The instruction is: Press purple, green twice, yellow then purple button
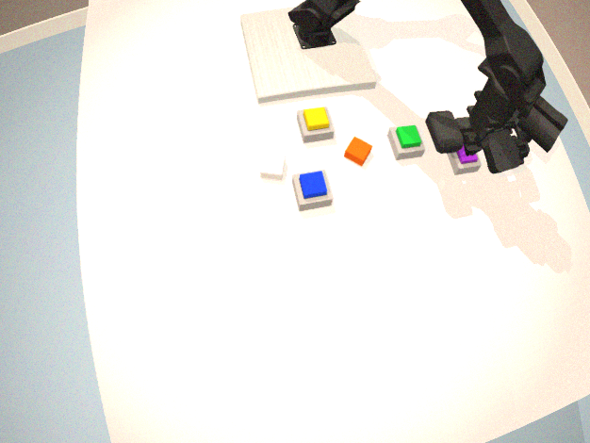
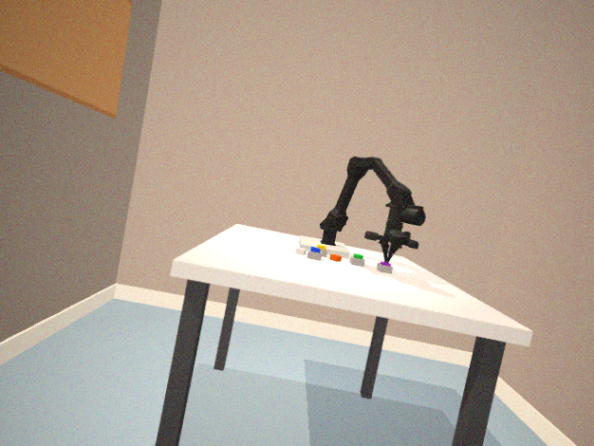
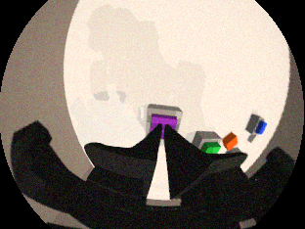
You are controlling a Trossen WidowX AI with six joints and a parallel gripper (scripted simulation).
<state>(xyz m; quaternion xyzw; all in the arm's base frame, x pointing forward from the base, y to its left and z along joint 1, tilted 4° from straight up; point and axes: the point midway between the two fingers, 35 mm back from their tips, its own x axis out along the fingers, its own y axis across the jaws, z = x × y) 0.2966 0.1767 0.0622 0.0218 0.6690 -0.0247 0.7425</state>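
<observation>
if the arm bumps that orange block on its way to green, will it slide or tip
Probably slide, not tip: the orange block looks low, flat-faced and loose on the table. It cannot roll. It sits beside the green button, so the shut pincer should travel raised.

Desk: white top, dark legs
Floor: blue-grey, under desk
Walls: beige, behind desk
Panel: orange, upper left of desk

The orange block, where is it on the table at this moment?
In the top view the orange block lies near the middle of the button group, between the yellow button and the green button, just up-right of the blue button.
</observation>
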